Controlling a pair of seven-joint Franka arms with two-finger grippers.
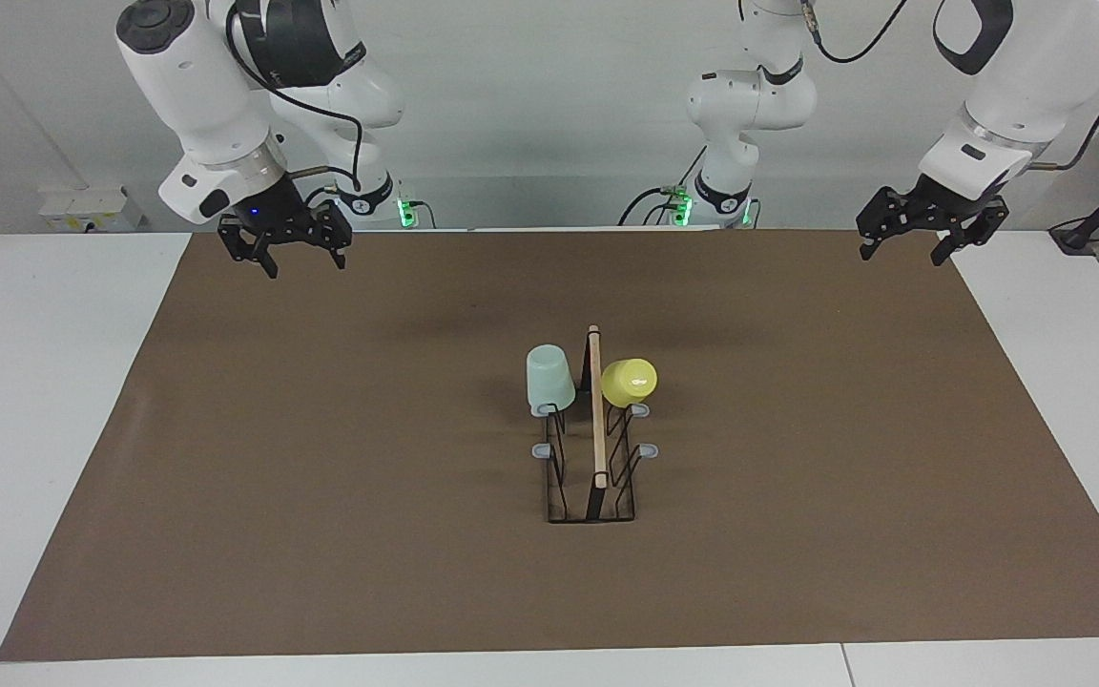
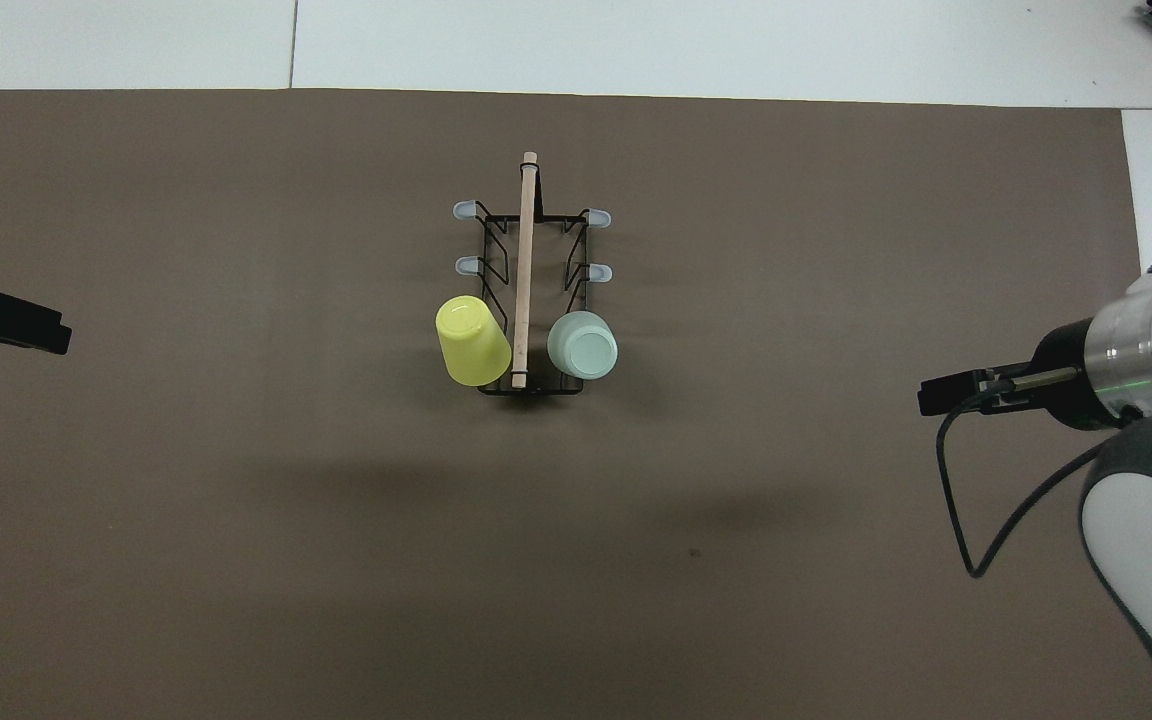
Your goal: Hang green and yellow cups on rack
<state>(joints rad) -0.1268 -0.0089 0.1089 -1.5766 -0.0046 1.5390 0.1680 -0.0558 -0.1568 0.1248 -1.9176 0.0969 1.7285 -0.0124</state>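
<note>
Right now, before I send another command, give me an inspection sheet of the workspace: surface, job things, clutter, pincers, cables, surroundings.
Surface: brown mat over a white table.
Job's things: green cup and yellow cup both hang upside down on the rack, on the prongs at its end nearer the robots, one each side of the wooden rod; four prongs are free.
Clutter: nothing seen.
Pincers: left pincer and right pincer are raised over the mat's left and right sides, open, holding nothing; both arms wait.
Cables: black cable loops from the right arm's wrist, off the rack.
Surroundings: white wall at the robots' end.
</note>
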